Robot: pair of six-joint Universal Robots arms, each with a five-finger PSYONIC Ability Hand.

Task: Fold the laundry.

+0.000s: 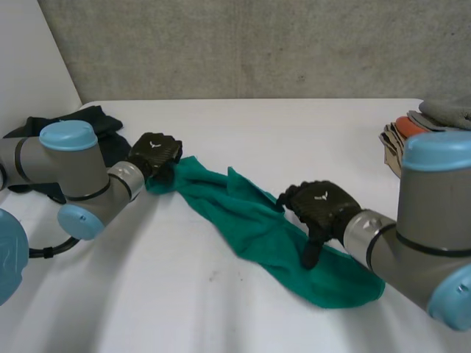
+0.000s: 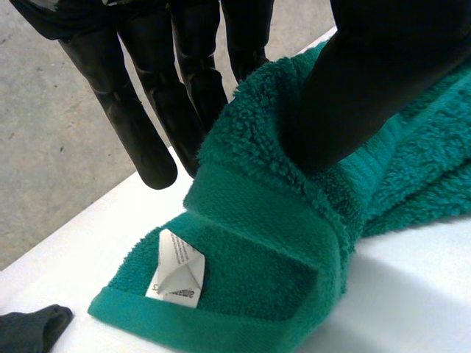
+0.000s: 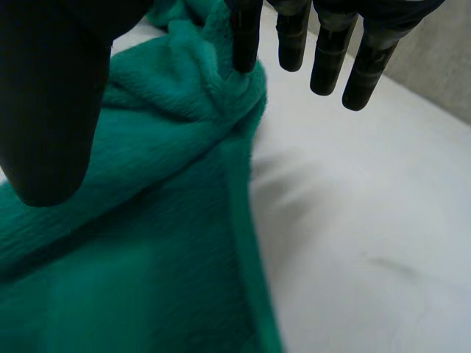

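A green towel (image 1: pixel 250 220) lies bunched in a long diagonal strip across the white table (image 1: pixel 294 132). My left hand (image 1: pixel 154 153) is at the strip's far left end. In the left wrist view its thumb (image 2: pixel 368 81) presses a folded corner of the towel (image 2: pixel 272 272) against the fingers (image 2: pixel 147 140), and a white label (image 2: pixel 176 268) shows by the hem. My right hand (image 1: pixel 324 206) hovers over the strip's nearer right part with straight fingers, its thumb pointing down at the cloth. In the right wrist view the fingertips (image 3: pixel 324 59) reach a ridge of the towel (image 3: pixel 147 220).
A dark garment (image 1: pixel 96 121) lies at the back left behind my left arm, and its edge (image 2: pixel 29 323) shows near the towel corner. A stack of folded clothes (image 1: pixel 419 132) sits at the back right edge.
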